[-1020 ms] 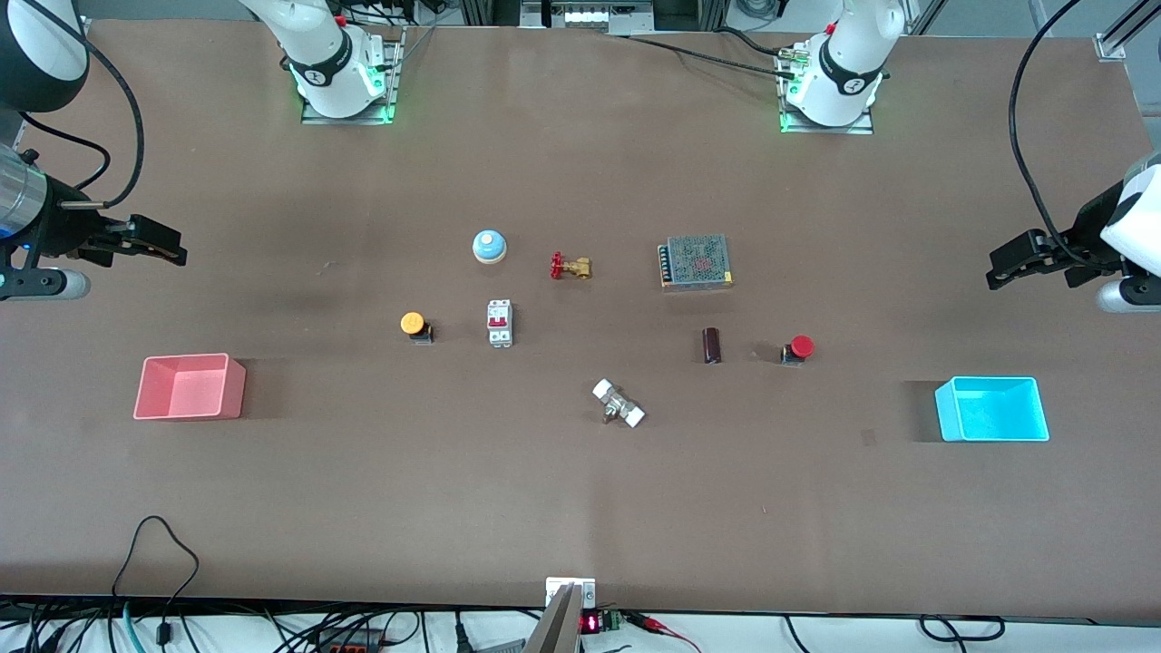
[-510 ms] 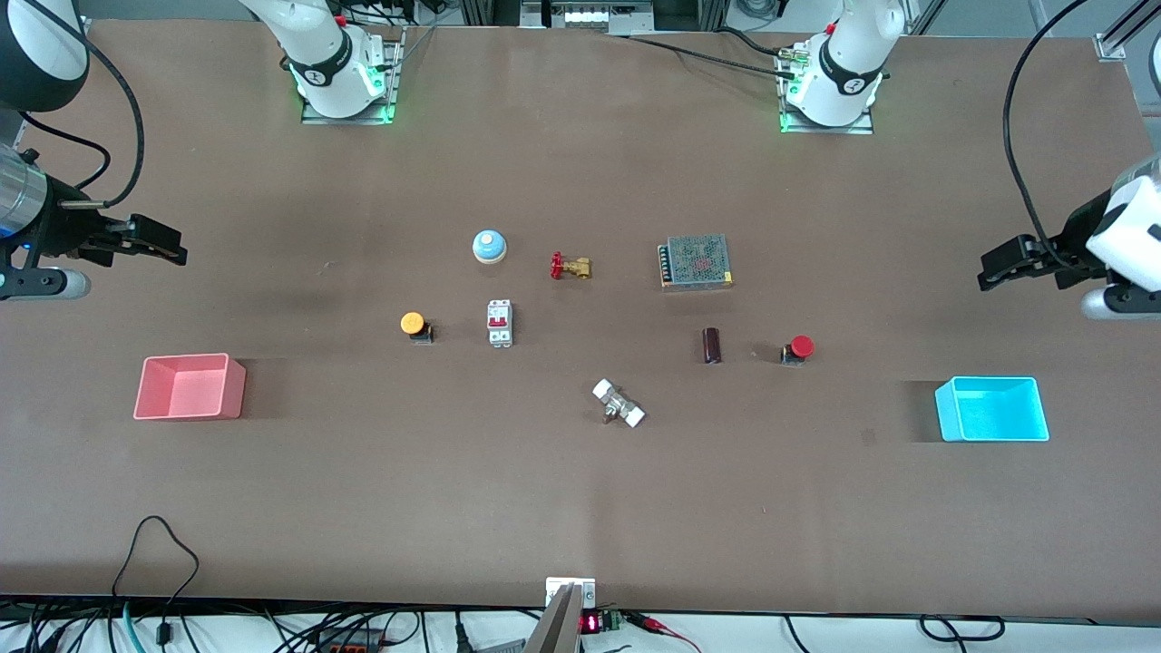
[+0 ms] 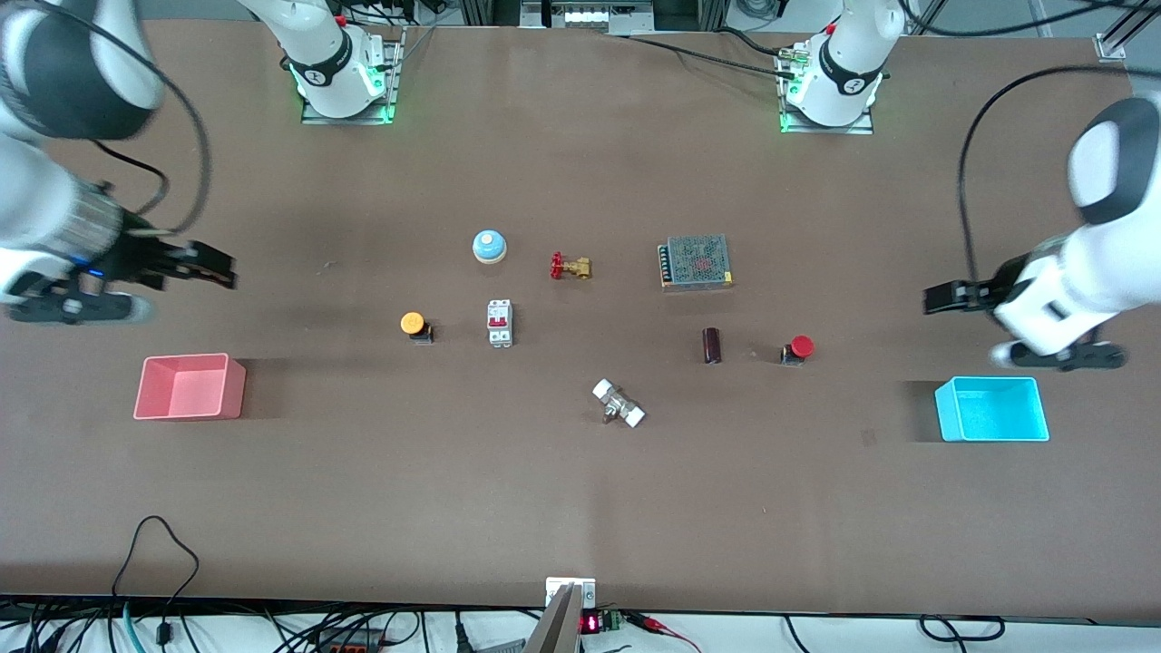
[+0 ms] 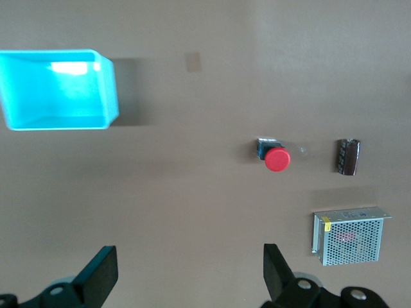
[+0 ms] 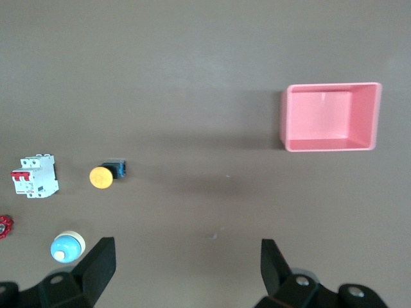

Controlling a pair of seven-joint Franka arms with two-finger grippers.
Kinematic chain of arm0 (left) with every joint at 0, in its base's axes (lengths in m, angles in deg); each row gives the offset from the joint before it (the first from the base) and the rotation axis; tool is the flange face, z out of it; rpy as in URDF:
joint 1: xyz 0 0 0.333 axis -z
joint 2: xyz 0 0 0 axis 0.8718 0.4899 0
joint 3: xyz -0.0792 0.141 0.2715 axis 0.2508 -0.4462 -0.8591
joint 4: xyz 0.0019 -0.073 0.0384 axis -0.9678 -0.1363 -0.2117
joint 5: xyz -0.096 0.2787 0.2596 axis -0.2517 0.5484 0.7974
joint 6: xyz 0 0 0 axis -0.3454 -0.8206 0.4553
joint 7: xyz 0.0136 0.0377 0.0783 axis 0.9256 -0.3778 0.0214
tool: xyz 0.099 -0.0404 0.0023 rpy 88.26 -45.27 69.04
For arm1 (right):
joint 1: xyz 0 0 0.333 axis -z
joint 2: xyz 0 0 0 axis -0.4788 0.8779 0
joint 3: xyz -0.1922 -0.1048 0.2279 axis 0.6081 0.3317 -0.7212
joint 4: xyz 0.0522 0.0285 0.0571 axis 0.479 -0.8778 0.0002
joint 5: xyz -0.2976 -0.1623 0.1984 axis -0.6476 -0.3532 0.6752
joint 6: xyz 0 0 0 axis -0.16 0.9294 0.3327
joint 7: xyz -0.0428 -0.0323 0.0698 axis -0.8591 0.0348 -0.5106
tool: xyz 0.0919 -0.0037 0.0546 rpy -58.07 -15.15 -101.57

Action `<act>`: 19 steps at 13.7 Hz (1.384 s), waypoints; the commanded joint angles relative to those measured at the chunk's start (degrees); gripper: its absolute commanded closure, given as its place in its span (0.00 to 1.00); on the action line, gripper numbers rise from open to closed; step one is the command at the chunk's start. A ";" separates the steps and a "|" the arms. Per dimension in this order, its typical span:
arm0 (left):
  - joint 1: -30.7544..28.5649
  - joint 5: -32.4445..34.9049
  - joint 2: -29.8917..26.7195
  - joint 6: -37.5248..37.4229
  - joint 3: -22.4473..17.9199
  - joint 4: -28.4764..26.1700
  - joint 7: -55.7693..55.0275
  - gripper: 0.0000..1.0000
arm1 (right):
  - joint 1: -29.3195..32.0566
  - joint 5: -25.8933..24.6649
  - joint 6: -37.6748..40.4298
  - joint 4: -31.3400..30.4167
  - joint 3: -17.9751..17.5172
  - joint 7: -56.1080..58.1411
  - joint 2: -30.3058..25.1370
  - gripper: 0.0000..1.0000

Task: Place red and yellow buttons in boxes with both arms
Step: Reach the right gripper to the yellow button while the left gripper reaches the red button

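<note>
Left claw (image 3: 934, 297) released, over the table (image 3: 580, 508) near the red button (image 3: 798, 348). Right claw (image 3: 222, 269) released, over bare table, short of the pink box (image 3: 189, 387); yellow button (image 3: 414, 325) untouched.

Red valve (image 5: 5, 226) cut off at the edge.

Robotics lab: bolted arm bases (image 3: 343, 86), cables (image 3: 154, 580).

Matt brown table (image 3: 580, 508); glossy plastic cyan box (image 3: 992, 410); perforated metal unit (image 3: 696, 261).
</note>
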 commanded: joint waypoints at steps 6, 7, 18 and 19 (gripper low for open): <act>2.56 -5.45 8.56 2.12 0.43 -0.01 -3.07 0.00 | -4.70 0.45 -20.40 -20.04 0.18 -5.72 -3.92 0.00; 3.10 -5.45 9.00 2.99 0.52 -0.27 -3.16 0.00 | -5.15 0.45 -22.51 -21.54 0.18 -6.17 -4.10 0.00; 7.50 -5.54 12.08 20.57 0.61 -10.47 -2.98 0.00 | -13.23 -1.22 -38.69 -26.39 0.36 -15.93 2.74 0.00; 7.50 -5.45 12.87 21.18 0.61 -10.56 -2.20 0.00 | -13.76 -1.31 -41.06 -26.30 0.36 -15.75 4.40 0.00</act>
